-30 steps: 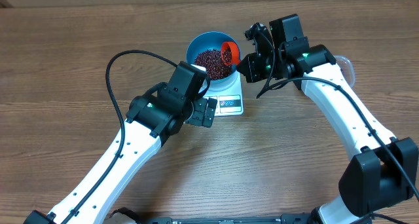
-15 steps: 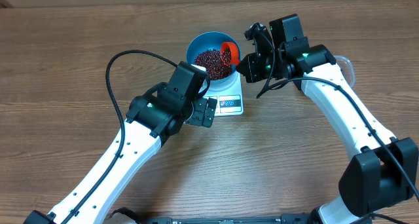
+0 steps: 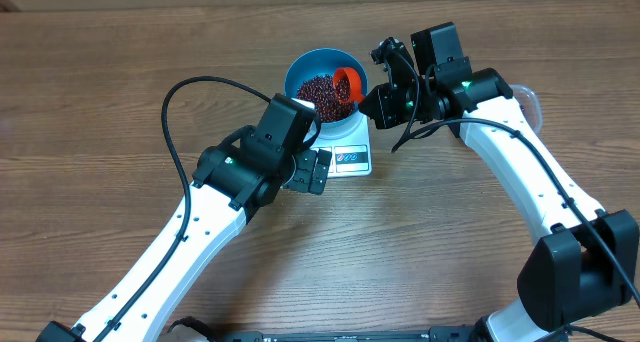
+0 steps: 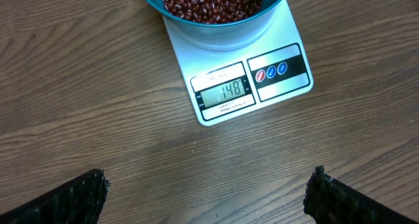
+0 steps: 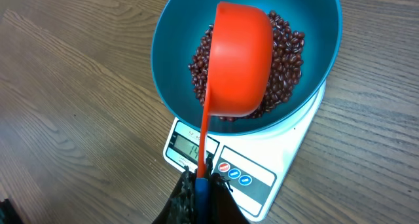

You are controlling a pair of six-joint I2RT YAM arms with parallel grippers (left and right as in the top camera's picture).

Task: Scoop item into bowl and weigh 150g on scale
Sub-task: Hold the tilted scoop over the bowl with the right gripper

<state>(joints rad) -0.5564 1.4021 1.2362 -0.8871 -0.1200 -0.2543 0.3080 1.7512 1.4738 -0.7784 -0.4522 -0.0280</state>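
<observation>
The blue bowl [image 3: 292, 74] stands on the white scale [image 3: 352, 154] and holds a heap of dark red beans [image 3: 316, 90]. My right gripper [image 3: 377, 102] is shut on the blue-tipped handle of a red scoop [image 3: 347, 81], which is tipped on its side over the beans. In the right wrist view the scoop [image 5: 239, 60] covers the middle of the bowl [image 5: 171, 40], and its handle runs down into my gripper [image 5: 203, 188]. My left gripper [image 4: 208, 198] hangs open over bare wood just in front of the scale [image 4: 283, 37], whose display [image 4: 224, 91] reads 148.
A clear plastic tub [image 3: 531, 97] shows partly behind the right arm at the table's right. A black cable [image 3: 172, 112] loops up from the left arm. The wooden table [image 3: 120, 72] stretches around the scale.
The red scoop has shifted slightly left and tipped a little further over the beans. The left arm has not moved.
</observation>
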